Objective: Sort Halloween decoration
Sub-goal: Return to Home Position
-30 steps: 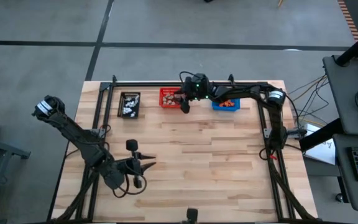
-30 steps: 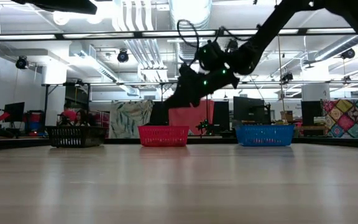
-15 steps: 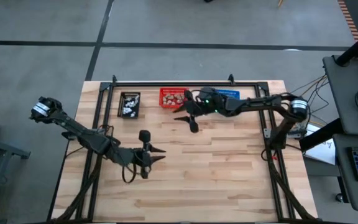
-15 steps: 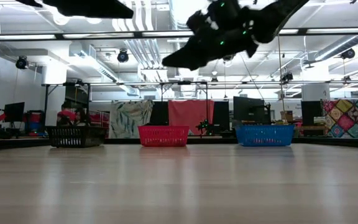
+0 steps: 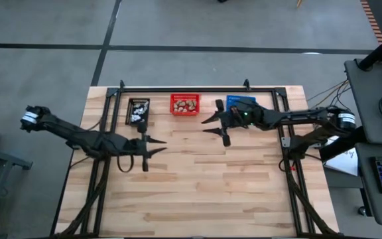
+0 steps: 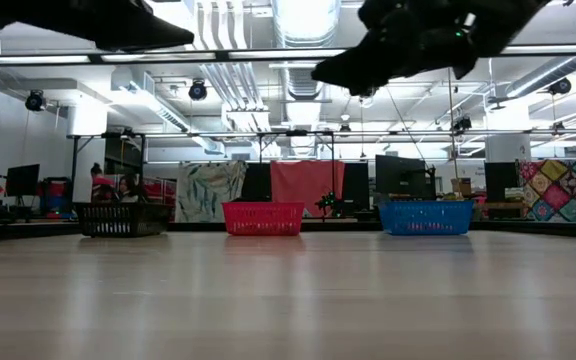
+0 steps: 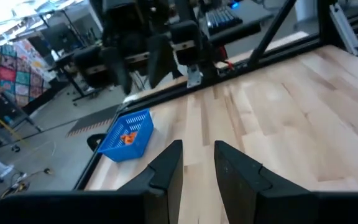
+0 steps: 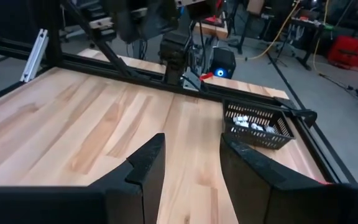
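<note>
The Halloween decoration lies sorted in three small mesh baskets along the table's far edge. White trinkets (image 8: 251, 124) fill the black basket (image 5: 138, 111), pale ones (image 5: 186, 103) the red basket (image 5: 184, 105), and orange ones (image 7: 128, 132) the blue basket (image 7: 129, 135). My left gripper (image 5: 159, 147) hovers over the table's left half, open, with only bare wood between its fingers (image 7: 166, 169). My right gripper (image 5: 204, 127) hangs near the red and blue baskets, on their near side. It is open too and holds nothing (image 8: 194, 163).
A black frame rail (image 5: 191, 89) runs along the far edge behind the baskets, with posts down both sides. My right arm (image 5: 277, 119) covers part of the blue basket from above. The wood in the middle and near part of the table (image 5: 204, 192) is bare.
My right gripper has drawn back from over the red basket, going up and toward the table's right and near side, and has tipped closer to level. My left gripper has swung from the near left part of the table toward the far edge.
</note>
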`<state>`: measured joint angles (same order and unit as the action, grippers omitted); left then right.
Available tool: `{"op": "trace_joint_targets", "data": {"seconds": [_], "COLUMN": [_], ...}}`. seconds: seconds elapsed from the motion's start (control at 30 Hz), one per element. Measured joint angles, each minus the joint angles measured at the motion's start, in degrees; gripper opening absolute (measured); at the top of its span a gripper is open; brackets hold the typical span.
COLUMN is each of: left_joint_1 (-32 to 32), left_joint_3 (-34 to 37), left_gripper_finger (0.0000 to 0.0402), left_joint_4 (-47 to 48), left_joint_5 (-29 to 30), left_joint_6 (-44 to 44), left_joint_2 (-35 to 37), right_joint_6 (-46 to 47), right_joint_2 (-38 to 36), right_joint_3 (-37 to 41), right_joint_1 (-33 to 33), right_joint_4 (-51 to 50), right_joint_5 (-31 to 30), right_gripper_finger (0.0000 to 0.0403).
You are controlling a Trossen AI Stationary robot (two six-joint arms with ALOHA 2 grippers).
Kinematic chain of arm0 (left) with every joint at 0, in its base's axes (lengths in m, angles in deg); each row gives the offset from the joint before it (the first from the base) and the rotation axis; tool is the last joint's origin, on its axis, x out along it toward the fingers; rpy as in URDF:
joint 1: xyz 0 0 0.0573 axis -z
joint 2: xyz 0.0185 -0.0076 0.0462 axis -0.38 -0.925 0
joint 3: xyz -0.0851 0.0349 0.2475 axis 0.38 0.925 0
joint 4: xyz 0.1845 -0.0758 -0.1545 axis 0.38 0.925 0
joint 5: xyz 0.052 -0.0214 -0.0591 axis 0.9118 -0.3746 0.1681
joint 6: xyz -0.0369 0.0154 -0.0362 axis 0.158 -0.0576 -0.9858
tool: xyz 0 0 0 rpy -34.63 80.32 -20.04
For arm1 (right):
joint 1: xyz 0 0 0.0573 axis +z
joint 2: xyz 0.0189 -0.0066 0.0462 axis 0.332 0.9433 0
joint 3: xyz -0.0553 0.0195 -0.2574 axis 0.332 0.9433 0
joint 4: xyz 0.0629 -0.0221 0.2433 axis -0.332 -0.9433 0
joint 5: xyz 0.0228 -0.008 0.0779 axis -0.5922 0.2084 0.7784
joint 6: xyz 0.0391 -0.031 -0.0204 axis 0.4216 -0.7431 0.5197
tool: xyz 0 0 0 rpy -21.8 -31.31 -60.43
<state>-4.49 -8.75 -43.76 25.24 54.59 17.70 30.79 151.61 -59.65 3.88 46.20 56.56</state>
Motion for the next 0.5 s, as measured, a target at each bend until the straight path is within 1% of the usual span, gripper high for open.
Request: {"op": "trace_joint_targets", "data": {"seconds": [0.1, 0.2, 0.37, 0.5], "left_joint_1": [-2.4, -4.7, -7.1, -7.6], "left_joint_3": [2.6, 5.3, 8.9, 10.6], "left_gripper_finger": [0.0075, 0.0075, 0.0075, 0.0075], "left_joint_4": [-1.1, -2.3, -2.7, -2.7], "left_joint_5": [-2.9, -4.1, -4.2, -4.2], "left_joint_6": [0.4, 0.1, -0.3, -1.0], "left_joint_2": [3.7, 7.1, 12.2, 15.7], "right_joint_6": [0.4, 0.6, 0.8, 1.2], "right_joint_2": [-2.4, -4.3, -6.6, -8.1], "right_joint_3": [2.5, 4.6, 7.5, 9.4], "right_joint_1": [0.0, 0.0, 0.0, -0.1], "right_joint_4": [0.3, 0.3, 0.3, 0.3], "right_joint_5": [-0.1, -0.2, -0.2, -0.2], "right_gripper_finger": [0.0144, 0.0144, 0.0144, 0.0144]}}
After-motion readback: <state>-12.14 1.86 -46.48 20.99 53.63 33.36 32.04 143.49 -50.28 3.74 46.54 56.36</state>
